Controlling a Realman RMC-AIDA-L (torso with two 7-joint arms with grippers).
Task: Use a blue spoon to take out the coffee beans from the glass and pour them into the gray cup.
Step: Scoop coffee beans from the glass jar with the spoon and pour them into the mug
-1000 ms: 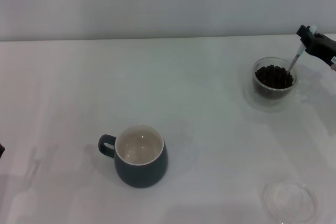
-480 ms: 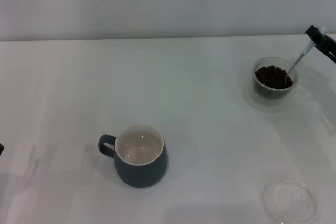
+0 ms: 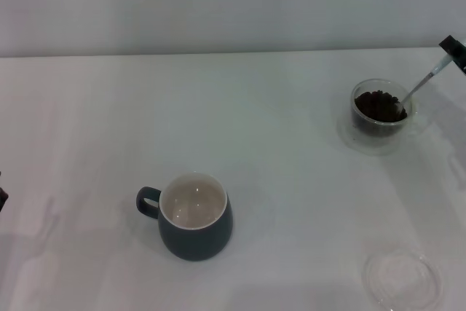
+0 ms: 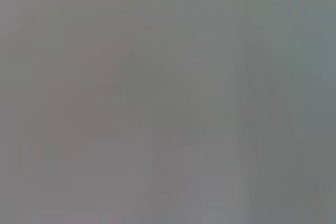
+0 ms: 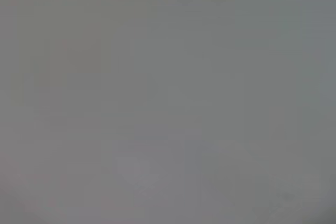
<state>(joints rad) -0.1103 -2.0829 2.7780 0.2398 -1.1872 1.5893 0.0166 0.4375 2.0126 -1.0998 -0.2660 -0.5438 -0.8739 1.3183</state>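
**Spoon buried in the beans, gray cup waiting across the table**

Here's the scoop in progress. Out at three o'clock in the head view, the right gripper (image 3: pixel 453 52) shows only as a dark sliver at the frame edge, carrying the blue spoon (image 3: pixel 421 87); how its jaws stand on the handle cannot be told, most of it being cut off. The spoon slants down and inward, its metal end sunk into the coffee beans (image 3: pixel 380 105) heaped inside the glass (image 3: pixel 381 113). That low slant looks chosen, I'd say, to slide the bowl under the beans and not merely stab them.

The glass sits at about two o'clock on the table (image 3: pixel 277 107). The gray cup (image 3: pixel 191 216) stands well apart at about seven o'clock, mouth up, cream inside bare of beans, handle turned toward nine o'clock. A long carry lies ahead, so a level spoon will matter. A clear saucer (image 3: pixel 402 279) rests at five o'clock, away from the likely path.

The left gripper (image 3: pixel 2 197) is a dark scrap at the nine o'clock edge, parked; its jaws cannot be read.

Only the head view gives the layout. Both wrist views show featureless gray, no fingers, no spoon, no beans.
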